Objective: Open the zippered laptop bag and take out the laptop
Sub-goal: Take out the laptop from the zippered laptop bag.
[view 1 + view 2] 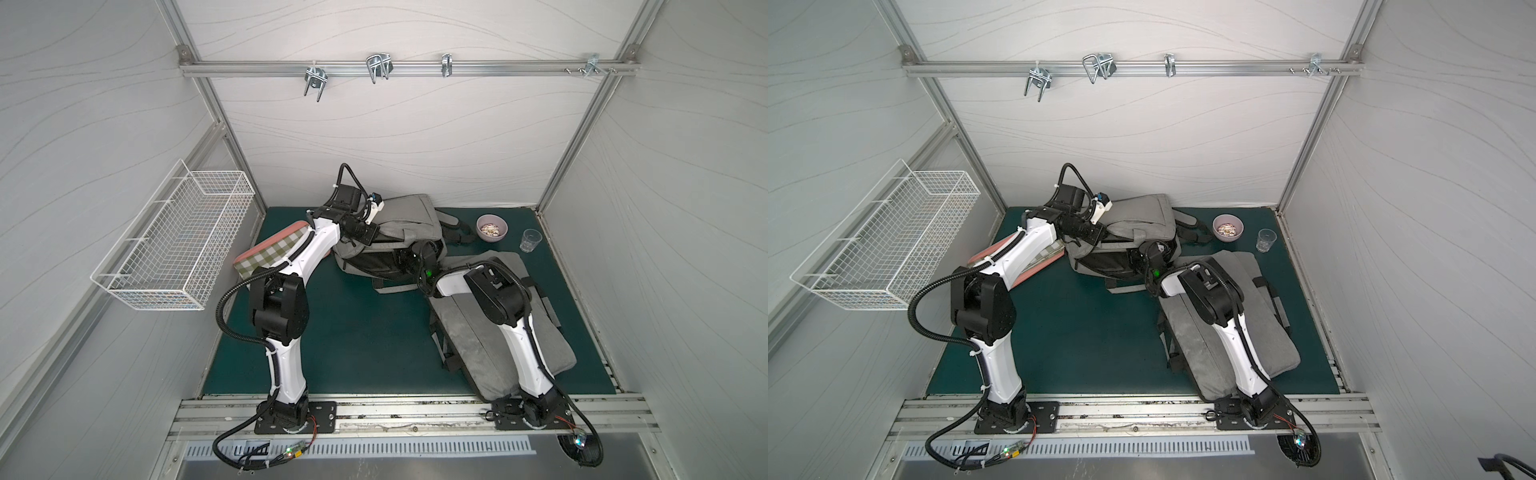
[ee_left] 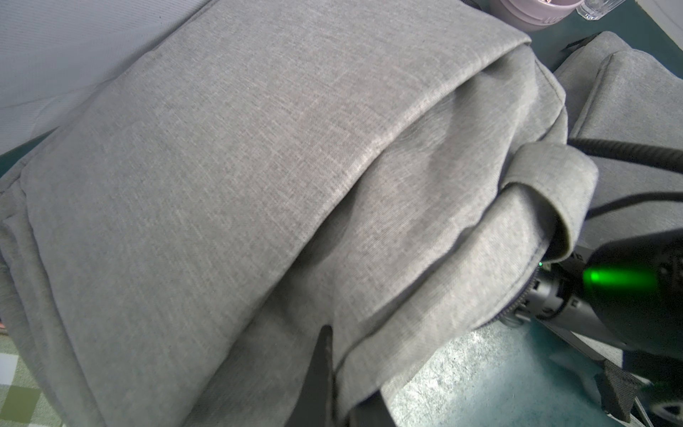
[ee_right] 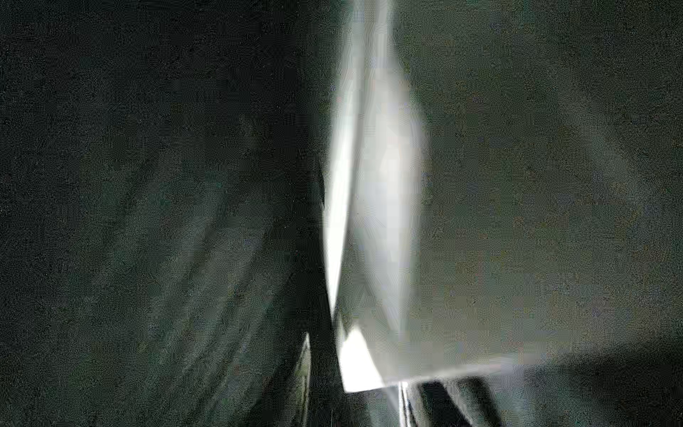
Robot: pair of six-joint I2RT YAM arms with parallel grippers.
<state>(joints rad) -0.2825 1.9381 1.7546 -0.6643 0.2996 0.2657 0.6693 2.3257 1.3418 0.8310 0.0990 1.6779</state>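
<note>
Bag (image 1: 409, 216) is at the back middle of the green mat (image 1: 353, 332), lying on its side. Its mouth faces the front and gapes open, with dark lining showing in both top views.

Left gripper (image 1: 375, 206) is on the bag's upper left edge. Jaws are pinched almost together, and the left wrist view shows a fold of grey bag fabric between the fingers (image 2: 321, 369). It's gripping the bag cloth, and the top panel looks lifted off the lower half.

Right gripper (image 1: 411, 259) is pushed into the open mouth from the right, fingertips buried inside. The right wrist view is dark and smeared, just lining plus one bright, blurry strip. The jaws are partly open, but I can't tell whether they hold anything.

Can't make out the laptop in any view. If that bright strip is its edge, I can't confirm it.

Other stuff:
- checked cushion (image 1: 270, 253) under the left forearm, left of the bag
- second grey bag (image 1: 469, 332) under the right arm
- pink bowl (image 1: 491, 227) and glass (image 1: 530, 240) at the back right, apart from the bag
- wire basket (image 1: 174, 245) on the left wall
</note>
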